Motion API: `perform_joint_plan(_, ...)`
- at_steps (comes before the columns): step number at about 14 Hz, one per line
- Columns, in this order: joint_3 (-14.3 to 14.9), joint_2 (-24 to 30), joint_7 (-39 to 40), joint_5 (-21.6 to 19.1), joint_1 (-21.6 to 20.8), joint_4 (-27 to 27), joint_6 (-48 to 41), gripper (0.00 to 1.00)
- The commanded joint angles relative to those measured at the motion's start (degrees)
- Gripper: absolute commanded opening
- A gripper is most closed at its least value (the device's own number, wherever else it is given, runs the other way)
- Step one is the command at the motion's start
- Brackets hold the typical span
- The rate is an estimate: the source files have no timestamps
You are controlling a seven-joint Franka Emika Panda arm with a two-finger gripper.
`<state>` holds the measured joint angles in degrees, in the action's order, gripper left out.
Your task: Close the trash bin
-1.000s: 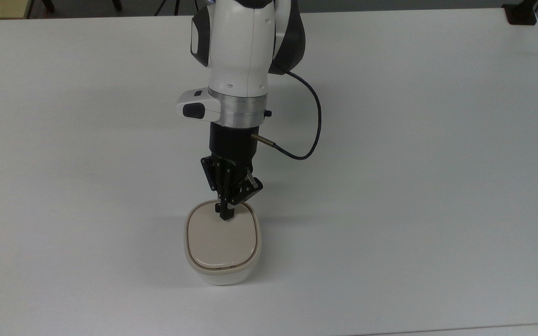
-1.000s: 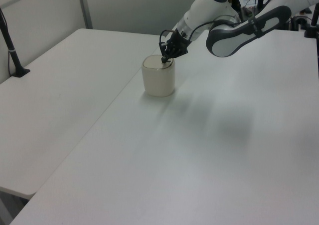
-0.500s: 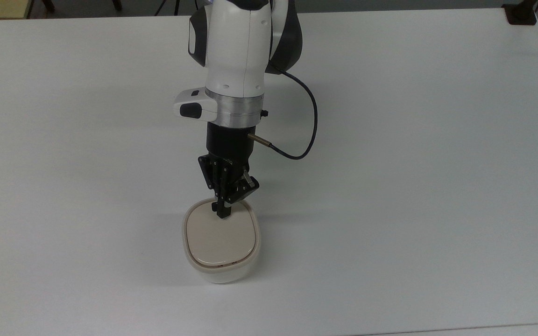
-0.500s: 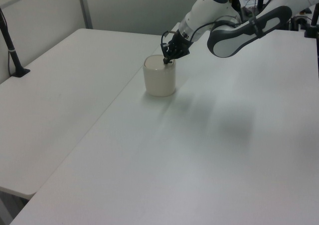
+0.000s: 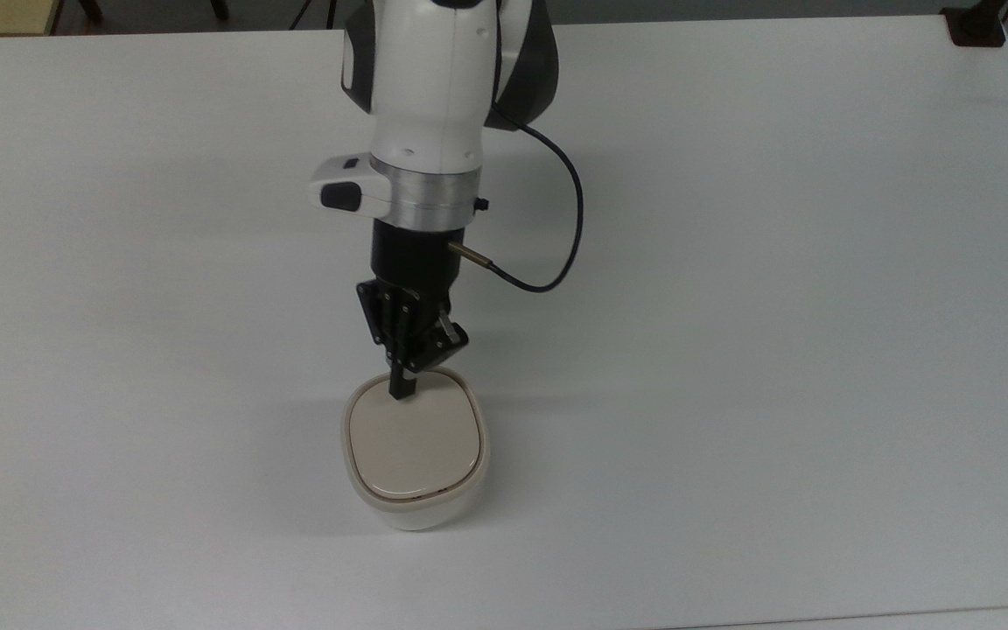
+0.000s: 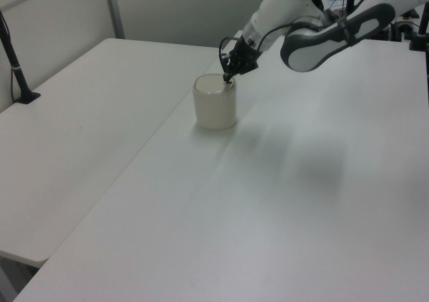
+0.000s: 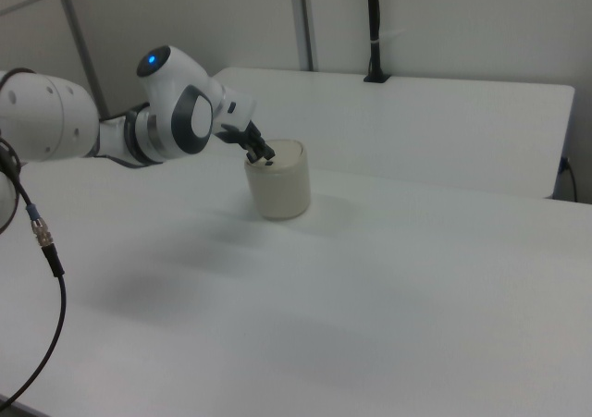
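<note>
As the closed gripper [image 5: 401, 392] has retreated toward upper-centre lid edge, trash bin [image 5: 416, 455] judged shut.

A white table [image 5: 775, 306] bears a black post [image 6: 15, 64].

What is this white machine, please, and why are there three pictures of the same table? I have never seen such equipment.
The white machine is a robot arm. At its end sits a black two-finger tool, its fingers shut together, holding nothing. The three pictures show one moment through three cameras: the top view looks down from above, and the left view and right view look from the sides. On the white table stands one small trash bin with a white body and a beige lid. The lid lies flat on the bin, and the tool's tip is at the lid's edge nearest the arm. A black cable hangs from the arm's wrist.
</note>
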<state>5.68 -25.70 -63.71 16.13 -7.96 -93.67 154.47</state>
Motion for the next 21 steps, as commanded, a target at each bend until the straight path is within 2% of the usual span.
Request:
perform_joint_plan(1, -3.3, 8.9, 0.3, -0.5, 2.8, -3.4, -9.7, 0.34)
perform_joint_plan(2, -5.4, 10.6, 0.3, -0.5, 4.2, -3.4, -13.2, 0.65)
perform_joint_plan(3, -6.7, 11.7, 0.3, -0.5, 4.8, -3.4, -15.6, 0.80)
perform_joint_plan(5, -8.2, 13.9, 0.3, -0.5, 5.3, -3.4, -20.6, 1.00)
perform_joint_plan(7, -9.1, 16.4, 0.5, -0.6, 5.3, -3.4, -25.0, 1.00)
perform_joint_plan(10, -9.5, 20.3, 0.7, -9.0, 5.3, -3.4, -32.3, 1.00)
perform_joint_plan(13, -9.5, 23.3, 2.4, -11.6, 5.0, -3.6, -40.5, 1.00)
perform_joint_plan(18, -8.1, 30.7, 17.6, -18.3, 4.4, -7.1, -51.9, 1.00)
perform_joint_plan(21, -7.3, 32.4, 29.0, -18.7, 4.3, -7.0, -58.7, 1.00)
